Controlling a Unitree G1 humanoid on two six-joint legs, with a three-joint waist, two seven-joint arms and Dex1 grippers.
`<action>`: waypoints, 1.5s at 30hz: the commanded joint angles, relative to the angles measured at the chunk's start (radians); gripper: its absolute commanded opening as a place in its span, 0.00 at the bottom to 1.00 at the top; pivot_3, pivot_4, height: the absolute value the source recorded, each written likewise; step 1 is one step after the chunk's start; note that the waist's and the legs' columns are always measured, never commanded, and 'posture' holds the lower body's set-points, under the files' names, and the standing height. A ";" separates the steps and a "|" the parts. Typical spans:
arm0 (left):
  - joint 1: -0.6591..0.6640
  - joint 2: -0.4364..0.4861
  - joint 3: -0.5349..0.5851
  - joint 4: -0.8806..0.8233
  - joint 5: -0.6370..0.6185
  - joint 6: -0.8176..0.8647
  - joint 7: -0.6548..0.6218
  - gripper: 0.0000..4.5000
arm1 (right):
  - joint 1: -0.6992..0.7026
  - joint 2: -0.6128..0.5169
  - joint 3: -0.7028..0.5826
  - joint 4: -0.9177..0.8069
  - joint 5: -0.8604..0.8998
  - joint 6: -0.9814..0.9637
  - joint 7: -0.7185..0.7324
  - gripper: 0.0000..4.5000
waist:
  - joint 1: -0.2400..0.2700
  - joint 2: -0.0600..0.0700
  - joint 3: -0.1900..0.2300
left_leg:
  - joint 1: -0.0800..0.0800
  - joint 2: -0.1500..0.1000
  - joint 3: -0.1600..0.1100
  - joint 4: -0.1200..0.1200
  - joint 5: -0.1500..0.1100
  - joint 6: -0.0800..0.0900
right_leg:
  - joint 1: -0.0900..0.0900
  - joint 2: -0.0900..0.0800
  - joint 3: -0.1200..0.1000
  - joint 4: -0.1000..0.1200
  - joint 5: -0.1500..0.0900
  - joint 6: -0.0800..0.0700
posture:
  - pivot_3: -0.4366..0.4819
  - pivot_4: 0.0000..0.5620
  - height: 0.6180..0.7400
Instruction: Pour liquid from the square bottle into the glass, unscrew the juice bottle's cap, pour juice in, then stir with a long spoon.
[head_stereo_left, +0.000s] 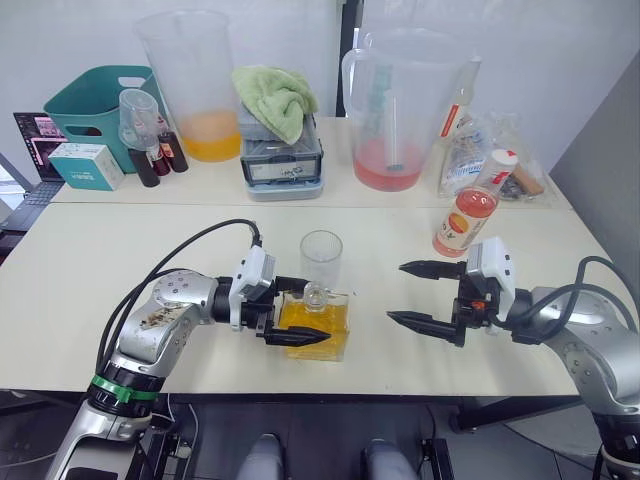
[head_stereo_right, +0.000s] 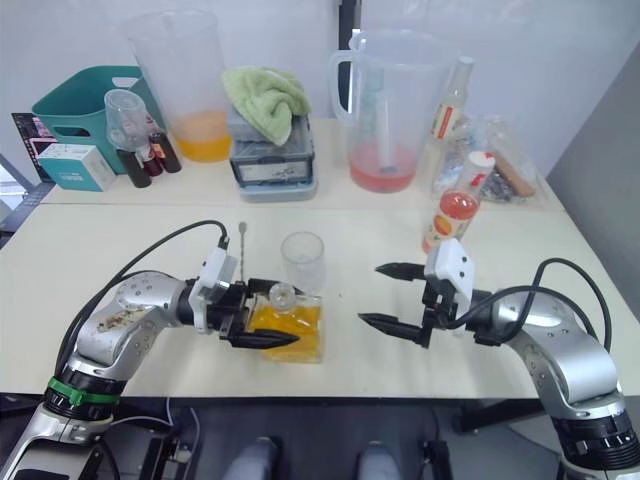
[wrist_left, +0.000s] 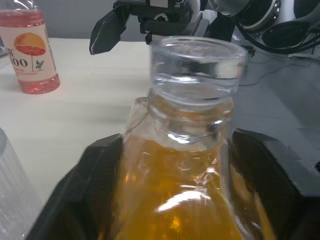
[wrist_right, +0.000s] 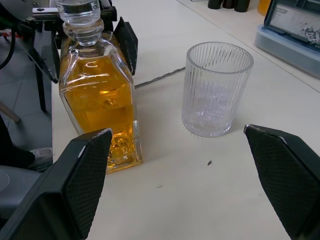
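Left eye view, scanned left to right. Teal bin (head_stereo_left: 88, 105) at the far left rear of the worktop (head_stereo_left: 90, 260), a small teal box (head_stereo_left: 86, 166) in front of it. Next, a big clear pitcher with orange liquid (head_stereo_left: 195, 85), then a grey case (head_stereo_left: 284, 158) with a green cloth (head_stereo_left: 275, 97) on top.

Near edge, left of centre: left claw (head_stereo_left: 290, 310) clenched on the square bottle (head_stereo_left: 316, 325), one black finger on each side of its body. Bottle upright on the worktop, amber liquid inside, clear glass stopper (wrist_left: 197, 60) in place. The glass (head_stereo_left: 322, 262) stands just behind the square bottle, upright, looks empty. The long spoon (head_stereo_right: 241, 250) lies on the worktop behind the left claw, partly hidden by it; right wrist view shows its twisted shaft (wrist_right: 160, 77) between bottle and glass.

Rear centre: a second pitcher with pink liquid (head_stereo_left: 395, 110).

Right of centre: right claw (head_stereo_left: 420, 293) released, fingers spread wide, hovering apart from bottle and glass. The juice bottle (head_stereo_left: 468, 215) stands upright behind it, the cap (head_stereo_left: 501, 159) on.
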 joint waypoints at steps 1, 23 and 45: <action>-0.006 0.002 -0.008 0.012 0.030 -0.041 -0.009 0.63 | -0.008 -0.010 -0.029 -0.052 0.026 0.010 -0.006 1.00 | 0.000 0.000 0.000 | 0.000 0.000 0.000 0.000 0.000 0.000 | 0.000 0.000 0.000 0.000 0.000 0.000 | 0.48 0.27 1.00; -0.032 -0.005 -0.032 0.060 0.055 -0.088 -0.015 0.63 | -0.356 0.216 0.282 -0.163 0.096 0.249 -0.179 1.00 | 0.003 0.001 0.000 | 0.006 0.000 -0.001 0.000 0.000 0.000 | 0.006 0.000 0.000 0.000 0.000 0.000 | 0.48 0.27 1.00; -0.020 0.007 -0.033 0.050 0.054 -0.088 -0.019 0.63 | -0.378 0.281 0.236 -0.153 0.119 0.241 -0.183 0.23 | 0.001 0.001 0.000 | 0.006 0.000 -0.001 -0.001 0.000 0.000 | 0.006 0.000 0.000 0.000 0.000 0.000 | 0.48 0.27 1.00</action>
